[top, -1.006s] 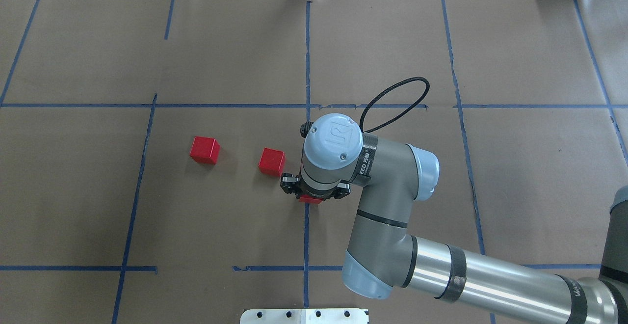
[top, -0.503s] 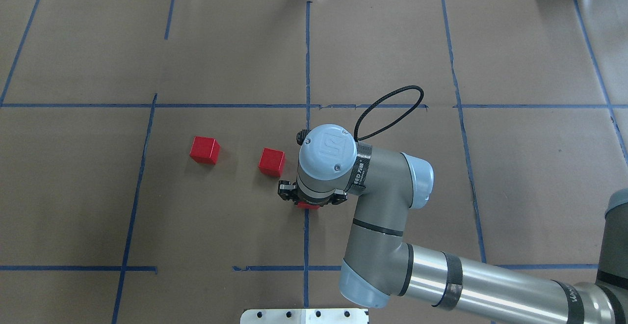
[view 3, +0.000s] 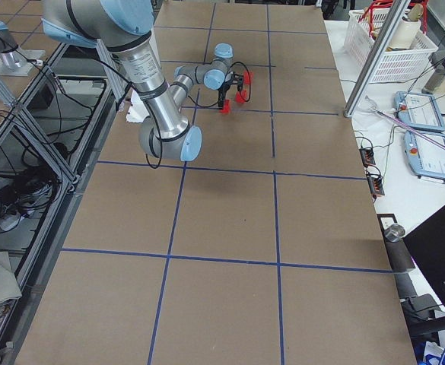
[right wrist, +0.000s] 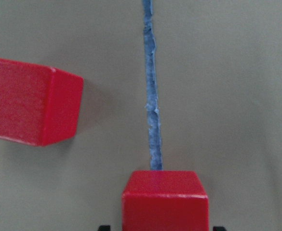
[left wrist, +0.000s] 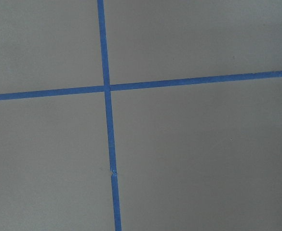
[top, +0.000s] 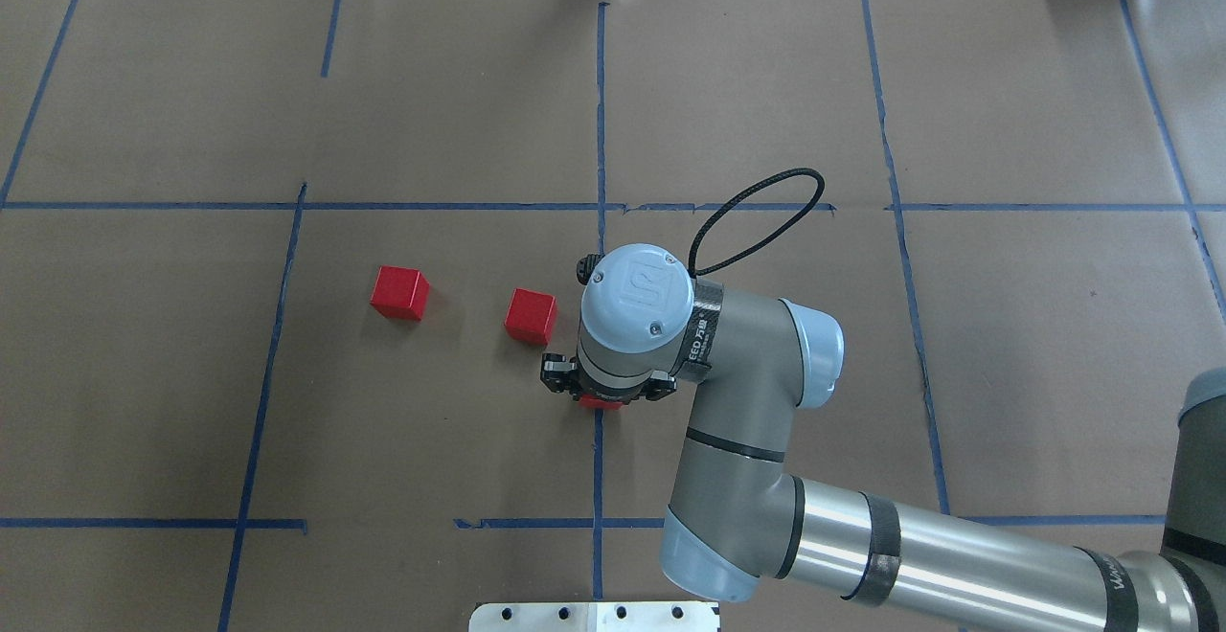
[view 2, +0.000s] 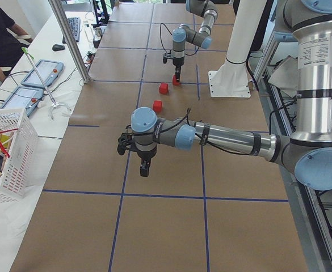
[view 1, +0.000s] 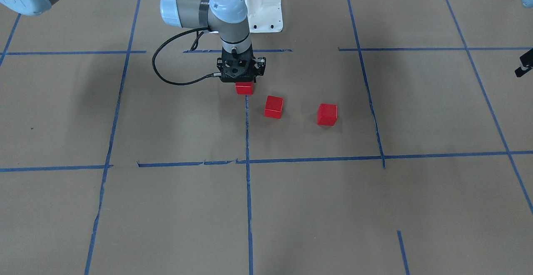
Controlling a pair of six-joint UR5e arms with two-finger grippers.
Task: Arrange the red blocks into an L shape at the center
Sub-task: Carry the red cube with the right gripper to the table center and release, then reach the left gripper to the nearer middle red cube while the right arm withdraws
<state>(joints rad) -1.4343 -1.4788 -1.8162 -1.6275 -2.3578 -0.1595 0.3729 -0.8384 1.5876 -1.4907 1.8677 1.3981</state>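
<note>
Right gripper (view 1: 244, 84) clamped on held red block (view 1: 244, 88)
it's right at the blue tape line (view 1: 247, 133), second red block (view 1: 273, 106) near, third red block (view 1: 327, 114) farther off

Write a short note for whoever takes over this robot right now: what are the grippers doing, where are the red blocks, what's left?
Right gripper: shut on one red block, low over the blue tape line at the table's middle.
Left gripper: hovering far from the blocks, carrying none; open or shut, cannot tell.
Second block sits close by on the robot's left, not touching; third block further left.
Done: nothing joined yet. Left: set this block down, bring the other two against it into an L.
</note>
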